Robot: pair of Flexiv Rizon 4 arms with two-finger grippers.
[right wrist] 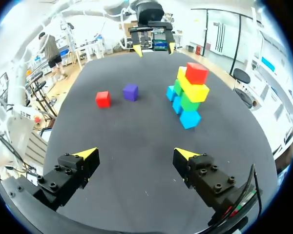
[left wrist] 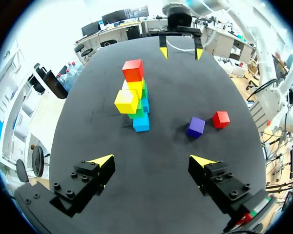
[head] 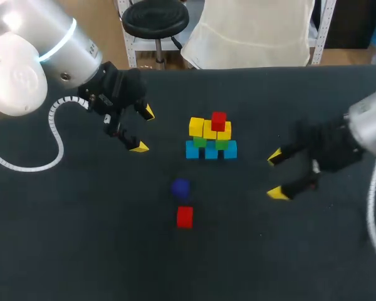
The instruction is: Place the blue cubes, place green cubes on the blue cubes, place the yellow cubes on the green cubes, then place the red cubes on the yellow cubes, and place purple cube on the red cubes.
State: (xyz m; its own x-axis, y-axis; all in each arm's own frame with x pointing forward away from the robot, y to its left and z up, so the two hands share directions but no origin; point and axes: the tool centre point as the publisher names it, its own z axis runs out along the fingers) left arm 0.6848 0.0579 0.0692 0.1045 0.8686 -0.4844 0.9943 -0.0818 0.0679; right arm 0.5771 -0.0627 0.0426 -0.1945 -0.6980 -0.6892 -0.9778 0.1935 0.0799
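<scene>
A cube stack stands mid-table: blue cubes (head: 211, 150) at the base, green cubes (head: 200, 142) on them, yellow cubes (head: 210, 130) above, and one red cube (head: 219, 120) on top. A loose purple cube (head: 180, 187) and a second red cube (head: 185, 217) lie in front of the stack. My left gripper (head: 144, 130) hangs open to the left of the stack and holds nothing. Right of the stack, my right gripper (head: 276, 175) is open and empty too. Ahead of the right gripper (right wrist: 136, 154) lie the purple cube (right wrist: 130, 92) and loose red cube (right wrist: 103, 99).
The black table (head: 81, 238) is bare around the cubes, with free room in front and on both sides. Its back edge runs well behind the stack.
</scene>
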